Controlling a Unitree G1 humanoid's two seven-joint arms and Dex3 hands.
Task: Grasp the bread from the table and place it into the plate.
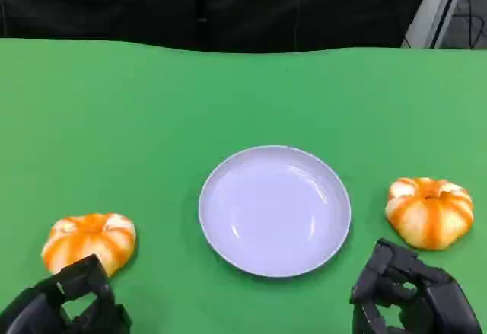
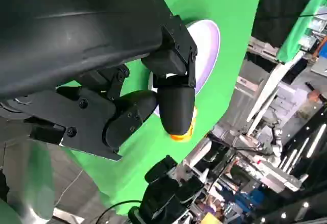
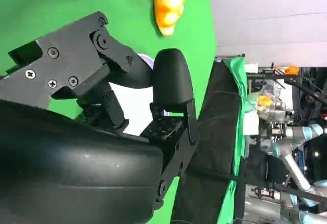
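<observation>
Two orange-and-white round breads lie on the green table. The left bread (image 1: pixel 90 240) sits just ahead of my left hand (image 1: pixel 65 307); the right bread (image 1: pixel 430 211) sits just ahead and to the right of my right hand (image 1: pixel 411 296). Between them stands the empty white plate (image 1: pixel 228 197). Both hands hover at the table's near edge, fingers closed, holding nothing. The left wrist view has my left hand (image 2: pixel 171 89), the plate (image 2: pixel 208 43) and a sliver of the right bread (image 2: pixel 181 134) behind a finger. The right wrist view has my right hand (image 3: pixel 153 101) and the left bread (image 3: pixel 168 2).
The green tabletop (image 1: pixel 152 106) reaches back to a dark curtain (image 1: pixel 228 7). A metal frame (image 1: pixel 437 3) stands at the back right. Lab equipment and benches (image 2: pixel 276 152) lie beyond the table's side.
</observation>
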